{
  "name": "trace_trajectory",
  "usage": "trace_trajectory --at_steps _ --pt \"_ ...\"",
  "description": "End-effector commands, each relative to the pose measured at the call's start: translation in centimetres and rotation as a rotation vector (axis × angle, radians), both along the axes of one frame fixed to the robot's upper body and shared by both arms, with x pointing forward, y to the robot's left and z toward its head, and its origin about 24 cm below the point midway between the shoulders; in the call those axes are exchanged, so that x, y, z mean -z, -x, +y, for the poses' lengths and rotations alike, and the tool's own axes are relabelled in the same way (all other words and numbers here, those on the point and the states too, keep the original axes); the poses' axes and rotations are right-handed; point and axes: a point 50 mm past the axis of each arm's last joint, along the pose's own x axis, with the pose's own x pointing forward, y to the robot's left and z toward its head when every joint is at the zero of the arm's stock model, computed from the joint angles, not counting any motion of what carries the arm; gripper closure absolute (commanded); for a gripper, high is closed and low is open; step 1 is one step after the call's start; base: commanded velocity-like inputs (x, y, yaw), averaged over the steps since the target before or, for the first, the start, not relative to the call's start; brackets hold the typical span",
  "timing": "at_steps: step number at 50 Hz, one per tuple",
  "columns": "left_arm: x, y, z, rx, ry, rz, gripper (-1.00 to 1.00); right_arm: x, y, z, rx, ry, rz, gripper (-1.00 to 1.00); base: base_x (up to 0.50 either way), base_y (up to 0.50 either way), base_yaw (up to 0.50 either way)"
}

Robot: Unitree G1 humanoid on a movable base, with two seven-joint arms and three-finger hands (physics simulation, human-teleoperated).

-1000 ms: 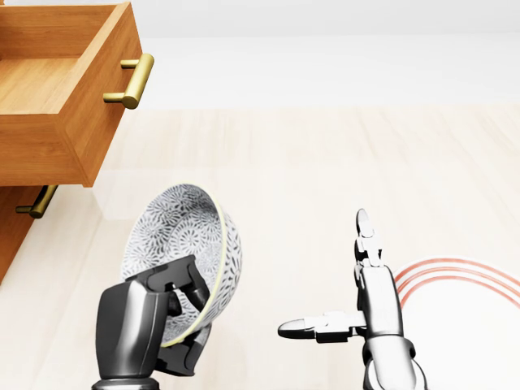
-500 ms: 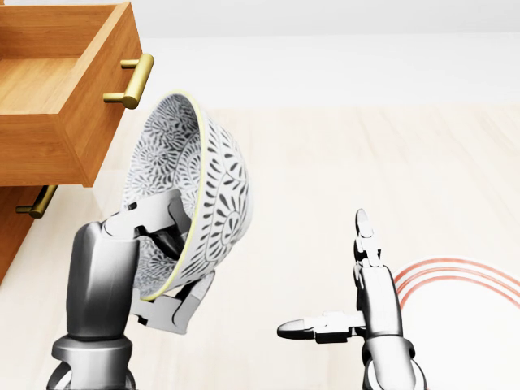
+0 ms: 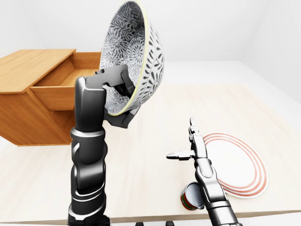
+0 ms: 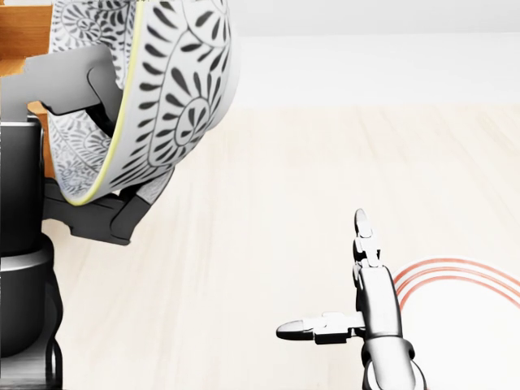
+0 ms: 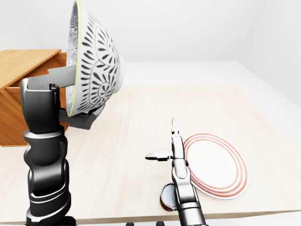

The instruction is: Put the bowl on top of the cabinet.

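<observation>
A grey-and-white patterned bowl [image 3: 136, 52] with a yellow rim is held high in the air, tipped on its side. My left hand [image 3: 117, 96] is shut on its rim, fingers inside and outside the wall. The wooden cabinet [image 3: 33, 63] stands at the left of the left-eye view, its flat top bare and its upper drawer [image 3: 66, 87] pulled out. The bowl hangs to the right of the cabinet top, above the drawer's corner. My right hand [image 3: 186, 143] is open low over the table, holding nothing. In the head view the bowl [image 4: 175, 77] fills the upper left.
A white plate [image 3: 235, 165] with red rings lies on the pale wooden table [image 3: 141, 155] at the lower right. A small red-and-green can [image 3: 190, 195] lies beside my right forearm near the table's bottom edge.
My left arm has lifted the bowl steadily upward, from low over the table to above the drawer's level. The right hand has stayed where it was.
</observation>
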Motion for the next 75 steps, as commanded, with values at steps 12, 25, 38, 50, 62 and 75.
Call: trace_trajectory --at_steps 12,25,38,50,62,75 --pt "-10.6 -2.0 5.4 -0.225 -0.047 -0.276 0.89 0.2 0.0 0.1 -0.002 0.003 0.001 -1.00 0.00 0.00 0.00" --pt "-14.3 -3.2 8.9 -0.432 -0.083 -0.334 0.90 0.2 0.0 0.0 -0.006 -0.007 0.004 -1.00 0.00 0.00 0.00" --pt "-15.9 -4.4 14.2 -0.652 -0.052 -0.270 0.90 -0.1 0.3 0.2 -0.011 -0.008 0.000 -1.00 0.00 0.00 0.00" --pt "-16.5 -5.7 19.1 -0.890 0.028 -0.202 0.90 0.0 0.2 0.2 -0.010 -0.007 0.001 -1.00 0.00 0.00 0.00" --pt "-16.1 -6.2 22.4 -1.128 0.052 -0.177 0.91 -0.1 0.3 0.3 -0.011 -0.004 -0.002 -1.00 0.00 0.00 0.00" --pt "-14.6 -7.1 24.2 -1.207 0.012 -0.034 0.91 0.1 0.2 0.4 -0.015 -0.003 0.001 -1.00 0.00 0.00 0.00"
